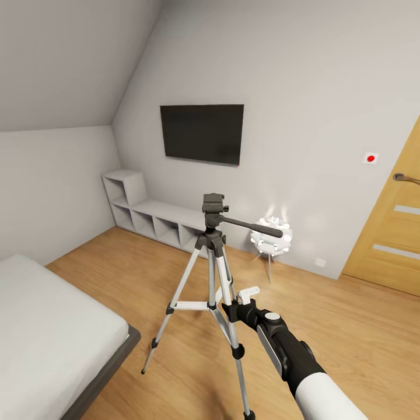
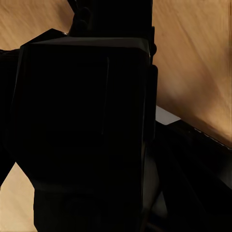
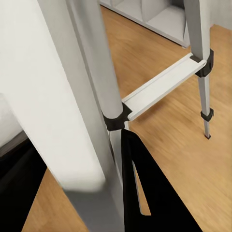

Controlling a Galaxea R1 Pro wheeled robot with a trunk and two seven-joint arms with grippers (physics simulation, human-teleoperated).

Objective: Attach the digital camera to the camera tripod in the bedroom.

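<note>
On the left, a white bed on a dark frame is sitting on the wood floor, under a sloped grey ceiling. Behind it, a low grey shelf unit is running along the grey wall, stepping up at its left end. A black TV is hanging on that wall above the shelf.

In the middle, the tripod is standing upright on the floor with its three silver legs spread, its black head on top and the long handle pointing right. My right arm is reaching in from the lower right, and my right gripper is at the tripod's legs at brace height. I cannot tell whether its fingers are apart or together. My right wrist camera is looking past a silver leg and a flat brace to the floor and shelf.

My left wrist camera is showing a dark boxy shape against the floor; I cannot tell what it is, nor my left gripper's state.

Right of the tripod, a glowing white ball lamp is standing near the wall. Farther right, an oak door is standing shut.
</note>
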